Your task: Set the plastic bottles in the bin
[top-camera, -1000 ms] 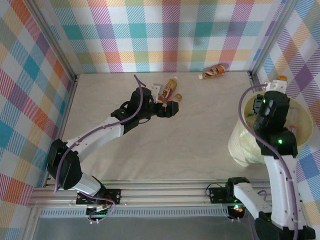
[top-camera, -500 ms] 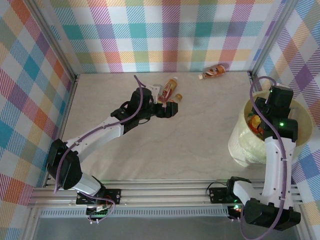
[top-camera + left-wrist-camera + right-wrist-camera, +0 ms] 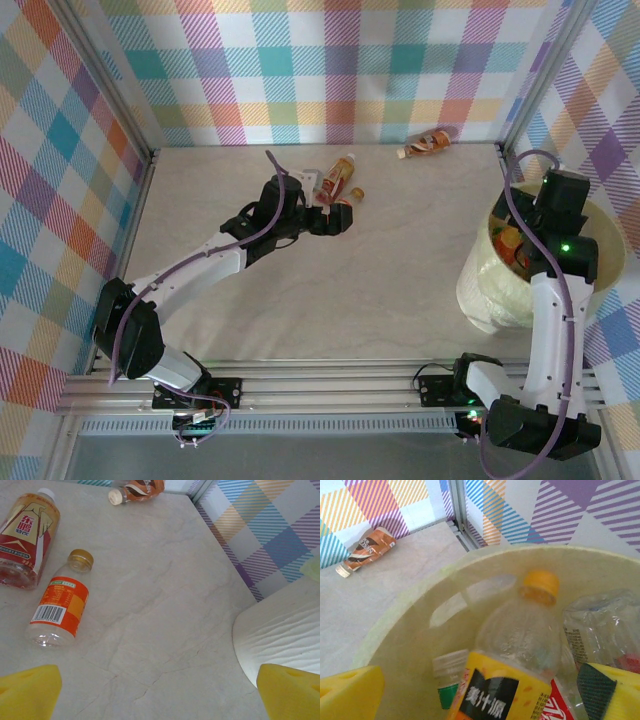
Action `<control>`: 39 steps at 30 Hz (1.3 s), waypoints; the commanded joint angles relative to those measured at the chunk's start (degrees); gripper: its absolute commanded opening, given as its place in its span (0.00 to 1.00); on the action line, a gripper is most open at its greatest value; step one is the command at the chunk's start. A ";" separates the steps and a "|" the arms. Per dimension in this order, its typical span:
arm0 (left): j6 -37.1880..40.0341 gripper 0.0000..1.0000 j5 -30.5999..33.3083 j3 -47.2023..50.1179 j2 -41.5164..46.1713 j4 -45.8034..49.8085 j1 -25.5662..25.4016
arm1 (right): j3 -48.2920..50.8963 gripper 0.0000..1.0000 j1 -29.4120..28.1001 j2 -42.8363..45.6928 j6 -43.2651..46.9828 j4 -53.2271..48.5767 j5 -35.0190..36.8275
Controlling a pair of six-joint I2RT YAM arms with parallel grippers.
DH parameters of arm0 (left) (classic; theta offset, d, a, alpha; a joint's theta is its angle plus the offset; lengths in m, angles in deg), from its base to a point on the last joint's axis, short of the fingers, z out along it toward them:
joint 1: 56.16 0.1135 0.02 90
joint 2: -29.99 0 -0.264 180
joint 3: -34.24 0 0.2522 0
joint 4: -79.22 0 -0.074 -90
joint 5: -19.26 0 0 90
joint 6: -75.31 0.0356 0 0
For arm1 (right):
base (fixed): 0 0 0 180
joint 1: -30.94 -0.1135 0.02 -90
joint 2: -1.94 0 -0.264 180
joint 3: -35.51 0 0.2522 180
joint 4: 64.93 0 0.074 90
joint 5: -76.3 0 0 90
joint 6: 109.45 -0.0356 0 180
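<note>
Right gripper (image 3: 480, 692) spread above bin (image 3: 405, 615); yellow-labelled bottle (image 3: 515, 645) lies loose beneath. Left gripper (image 3: 160, 695) spread, empty. Next, likely: close on orange-labelled bottle (image 3: 60, 602) ahead-left.

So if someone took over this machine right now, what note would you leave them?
The left claw is open and empty, over the table near two lying bottles, the red-label bottle and the orange-label bottle.
The right claw is open, over the bin.
Done: several bottles lie in the bin, the yellow-label bottle on top.
Left: those two, plus the brown bottle at the table's far edge.
</note>
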State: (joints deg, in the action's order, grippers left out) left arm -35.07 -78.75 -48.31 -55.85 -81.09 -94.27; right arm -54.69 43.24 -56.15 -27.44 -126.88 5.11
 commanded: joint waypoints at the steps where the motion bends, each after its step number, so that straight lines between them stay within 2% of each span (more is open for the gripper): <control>1: -1.21 1.00 0.89 0.37 -0.04 0.39 0.40 | -2.41 1.00 0.32 0.57 -1.15 -0.87 1.42; 5: -1.41 1.00 1.75 0.41 -0.47 0.83 0.64 | -2.79 1.00 0.36 1.63 -1.50 -0.69 -1.49; 8: -1.86 1.00 2.10 0.25 -1.38 1.05 0.89 | -3.61 1.00 0.34 2.52 -1.57 -0.88 -7.81; 12: -3.18 1.00 4.13 -0.90 -3.24 2.76 1.11 | -3.04 1.00 0.32 4.26 -2.08 1.50 -22.35; 16: -4.55 1.00 4.54 -1.36 -4.85 3.54 1.24 | -0.73 1.00 -0.23 4.89 -6.24 6.29 -37.26; 19: -5.44 1.00 5.14 -1.81 -5.86 4.63 1.28 | 1.91 1.00 -3.65 4.92 -9.14 11.51 -43.87; 21: -6.07 1.00 5.70 -2.26 -6.57 5.82 1.28 | 2.61 1.00 -8.03 4.58 -9.25 13.59 -43.23; 25: -7.01 1.00 6.41 -3.09 -7.49 8.09 1.40 | 1.94 1.00 -19.22 1.36 -6.81 14.63 -36.22; 29: -8.56 1.00 7.93 -2.01 -7.09 8.35 1.39 | 0.41 1.00 -27.51 -5.20 -6.18 16.34 -31.98; 31: -9.51 1.00 9.15 -0.89 -6.45 8.28 1.46 | -0.96 1.00 -31.61 -9.43 -6.06 17.34 -27.44; 35: -10.44 1.00 10.36 1.38 -4.66 7.94 1.63 | -5.62 1.00 -37.79 -18.04 -6.55 17.08 -17.71; 39: -7.85 1.00 5.24 1.66 -5.49 6.85 2.00 | -9.49 1.00 -41.58 -24.34 -7.66 17.44 -10.47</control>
State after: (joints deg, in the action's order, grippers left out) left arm -43.94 -71.12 -46.78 -62.45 -73.57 -92.78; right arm -61.20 3.37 -79.36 -34.10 -111.40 -13.07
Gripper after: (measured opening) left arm 0.998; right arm 0.996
